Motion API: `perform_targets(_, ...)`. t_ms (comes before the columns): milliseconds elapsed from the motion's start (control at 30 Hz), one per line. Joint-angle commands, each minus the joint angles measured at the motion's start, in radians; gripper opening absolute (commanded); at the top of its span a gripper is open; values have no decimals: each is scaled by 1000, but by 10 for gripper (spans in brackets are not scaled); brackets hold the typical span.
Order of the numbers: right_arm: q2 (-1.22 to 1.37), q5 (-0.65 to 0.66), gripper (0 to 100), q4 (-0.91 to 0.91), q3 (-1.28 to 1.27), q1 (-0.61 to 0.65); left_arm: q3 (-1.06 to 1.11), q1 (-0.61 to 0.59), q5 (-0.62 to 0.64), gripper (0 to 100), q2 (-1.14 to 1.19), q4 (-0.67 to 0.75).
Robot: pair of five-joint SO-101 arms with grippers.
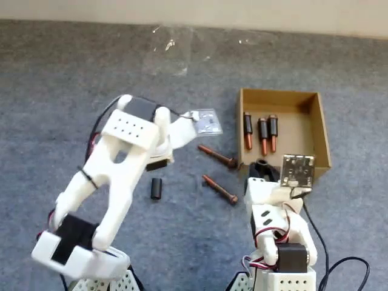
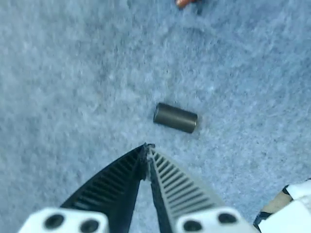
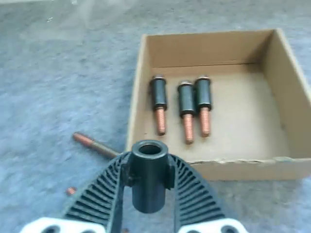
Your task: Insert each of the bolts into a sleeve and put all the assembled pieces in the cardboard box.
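Grey carpeted table [image 1: 60, 91] carries, mid-table, 1 loose black cylindrical sleeve [image 2: 175, 117] near the empty, closed left gripper [image 2: 147, 148]; the right gripper [image 3: 148, 167] pinches another black sleeve [image 3: 148, 189] upright beside the brown cardboard box [image 3: 243, 167], likely light, rigid and slick, best held across its sides.

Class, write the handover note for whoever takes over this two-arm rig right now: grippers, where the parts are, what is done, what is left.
Left gripper: shut, empty, above the grey carpet near the loose short black cylindrical sleeve.
Right gripper: shut on a second black sleeve, held upright just outside the near wall of the open brown cardboard box.
Done: three sleeved copper bolts lie side by side in the box.
Left: two bare copper bolts lie on the carpet beside the box; each needs a sleeve, then boxing.
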State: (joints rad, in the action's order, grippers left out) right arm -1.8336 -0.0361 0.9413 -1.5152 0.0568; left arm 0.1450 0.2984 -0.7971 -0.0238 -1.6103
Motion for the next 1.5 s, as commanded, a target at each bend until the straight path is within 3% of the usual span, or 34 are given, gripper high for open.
perform_targets(0,-7,-12,5,-38,12,-56,-110,61,-8,7,45,-8)
perform_targets(200,-7,-12,5,-36,12,-127,-193,127,-12,11,147,-11)
perform_targets(433,-7,-12,5,-36,-13,-223,-202,200,-203,11,245,-46)
perform_targets(833,-7,-12,5,-38,-21,-285,-255,306,-218,11,289,-78)
perform_targets(967,-7,-8,5,-38,-24,-312,-314,323,-311,11,289,-78)
perform_targets(1133,-7,-9,5,-39,-24,-371,-346,314,-318,12,289,-78)
perform_targets(1467,-7,-12,5,-39,-28,-486,-312,360,-315,74,291,-77)
